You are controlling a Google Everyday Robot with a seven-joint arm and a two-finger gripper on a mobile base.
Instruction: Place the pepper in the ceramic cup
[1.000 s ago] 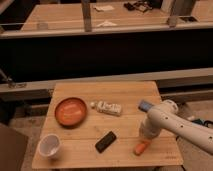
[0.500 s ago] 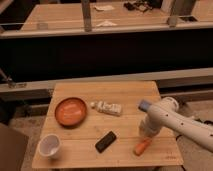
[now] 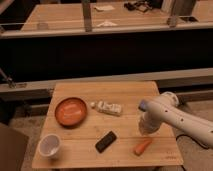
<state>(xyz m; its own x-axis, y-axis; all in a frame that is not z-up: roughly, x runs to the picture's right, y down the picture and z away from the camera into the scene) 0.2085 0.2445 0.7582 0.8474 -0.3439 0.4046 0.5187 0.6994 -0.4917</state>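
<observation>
Front edge of the wooden table [image 3: 125, 92] first: the ceramic cup [image 3: 50, 146] stands upright at the near-left corner, white w/ a pale inside, nothing in it. Moving right along the front, a small black block [image 3: 105, 141] lies flat at a slant, approx. mid-table. Further right, the pepper [image 3: 143, 146] lies on its side on the wood near the front-right corner, orange-red, well apart from the cup.

Just behind and above the pepper sits the gripper [image 3: 146, 131], pointing down, v. close to the pepper's far end. Not touching it, but whether it's clenched or released, can't tell. The white arm [image 3: 175, 117] runs in from the right edge and bends down over the table's right side.

Mid-table now: the round orange plate [image 3: 71, 111] on the left, directly behind the cup, and a white tube [image 3: 109, 107] lying flat just beside the plate on its right.

Beyond the table's back edge, a pale rail [image 3: 125, 81] crosses the whole view, w/ dark space behind it. Farthest back is another wooden surface [image 3: 60, 15] w/ white papers [image 3: 105, 7] on it.
</observation>
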